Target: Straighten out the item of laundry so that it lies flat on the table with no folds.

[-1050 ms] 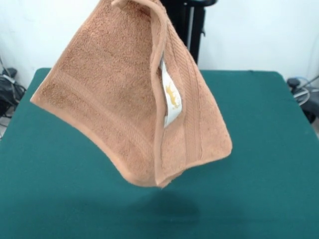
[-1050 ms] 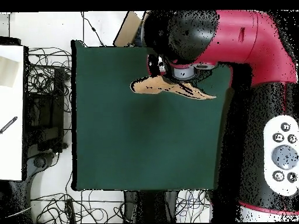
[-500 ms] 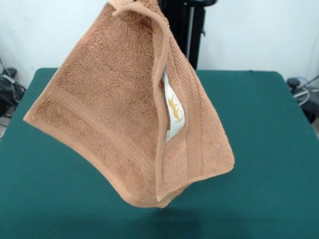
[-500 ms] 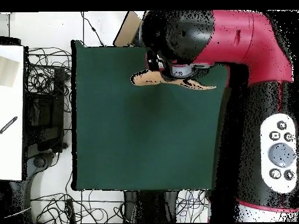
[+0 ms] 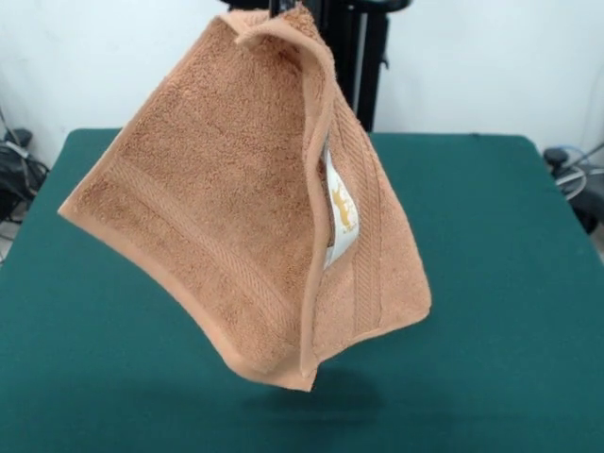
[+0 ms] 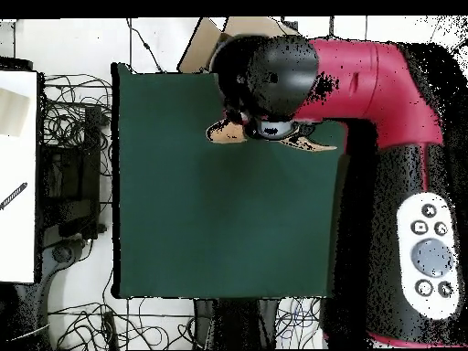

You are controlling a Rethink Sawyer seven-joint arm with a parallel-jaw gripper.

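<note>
The light orange-brown terry towel (image 5: 217,208) hangs in the air above the dark green table (image 5: 510,283), held by its top corner and folded along a vertical crease. Its white tag with a gold mark (image 5: 340,219) shows at the crease. Its lowest corner hangs just clear of the cloth, with a shadow beneath. Only the gripper's dark tips (image 5: 275,8) show at the top edge, pinching the towel's top. In the overhead view the arm's wrist (image 6: 267,82) covers the gripper. Slivers of towel (image 6: 222,133) stick out beneath it near the table's (image 6: 219,219) far edge.
The robot's black pedestal (image 5: 363,57) stands behind the towel at the table's far side. Cables and equipment (image 6: 69,174) lie off the table's left side in the overhead view. A cardboard piece (image 6: 199,46) lies beyond the far edge.
The towel has dropped slightly, so its top corner now shows below the picture's edge, and it has swung a little. In the overhead view the arm has shifted left.
</note>
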